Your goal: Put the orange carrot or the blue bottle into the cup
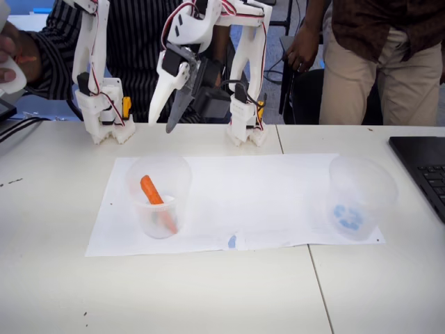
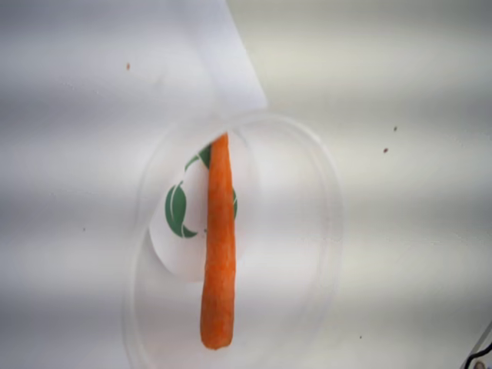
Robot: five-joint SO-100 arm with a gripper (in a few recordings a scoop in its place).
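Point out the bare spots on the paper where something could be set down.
The widest bare patch of the paper sheet runs between the cup holding the orange carrot and the wider clear cup. It is crowded behind, around the arm bases, with the pincer above.

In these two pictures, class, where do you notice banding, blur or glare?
Wrist view: pale horizontal light bands cross the paper and table; the clear cup's rim is soft, the orange carrot fairly sharp. Fixed view: even lighting, faint shadows, the gripper slightly blurred.
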